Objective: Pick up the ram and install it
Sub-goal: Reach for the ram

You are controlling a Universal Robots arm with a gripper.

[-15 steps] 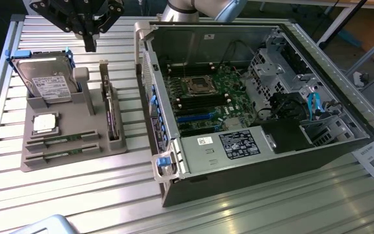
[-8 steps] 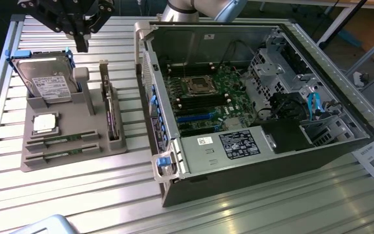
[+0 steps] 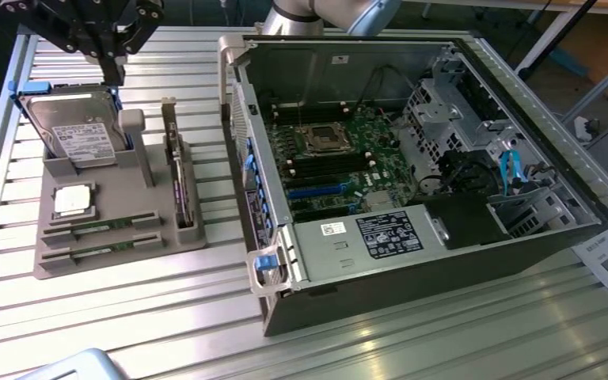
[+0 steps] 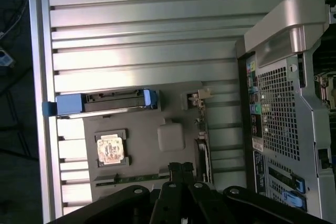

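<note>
Closest to the lens in the wrist view is your hand (image 4: 181,167): its black fingers (image 4: 175,172) are pressed together, with nothing between them. In the exterior view it hangs at the far end of the grey holder (image 3: 124,170), above the hard drive (image 3: 77,131), which stands on edge there between blue end pieces.

The ram (image 3: 101,228) is not in your grip. It stands on its long edge in a slot near the front of the holder, well apart from the hand, and a second stick (image 3: 95,253) like it stands in the next slot toward the camera. Just behind the ram sits the square processor chip (image 3: 72,200) in its own recess. Along the holder's edge on the exterior view's right, an upright board (image 3: 183,190) stands in a long slot.

On the exterior view's right you have the computer case (image 3: 557,237) lying on its side with the cover off, and the green motherboard (image 3: 347,158) shows inside. Holder and case both rest on the slatted metal desk (image 3: 124,324), close together but not touching.
</note>
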